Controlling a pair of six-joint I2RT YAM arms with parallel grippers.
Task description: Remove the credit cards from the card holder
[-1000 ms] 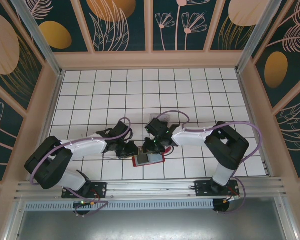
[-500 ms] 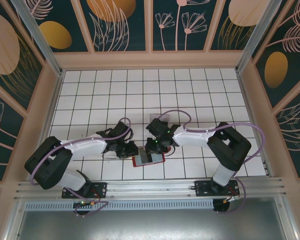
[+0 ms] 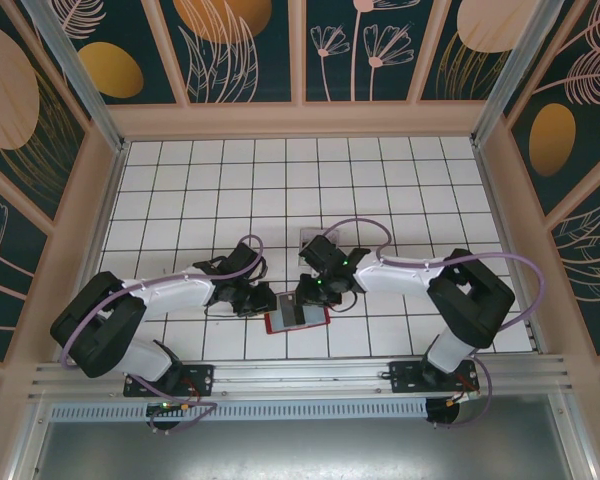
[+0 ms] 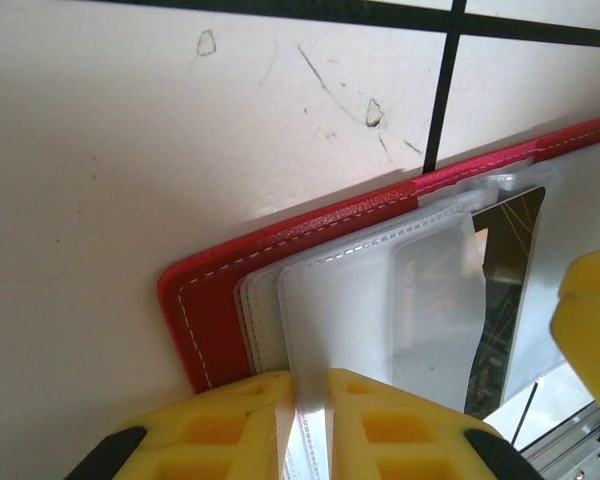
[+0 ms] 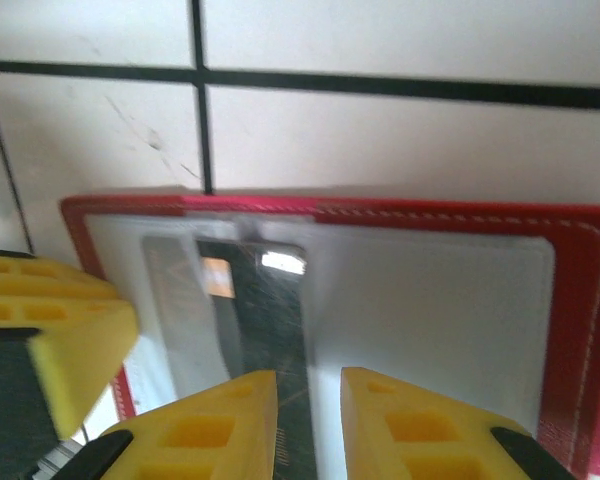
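While L fingers pinch a clear sleeve of the card holder, card pull looks mid-step.
Holder lies open on tabletop btw arms. R fingers narrow, astride dark credit card, grip unclear. Next, prob.: clamp card, slide straight out.

From above, the holder is lying partly under both arms, its contents too small to make out. The left gripper, running off the picture's bottom edge, is swallowing the rim of a clear sleeve. The card is running out of view between the right gripper's fingers; whether they are pinching it is not showing. Blur is smearing the card's print.
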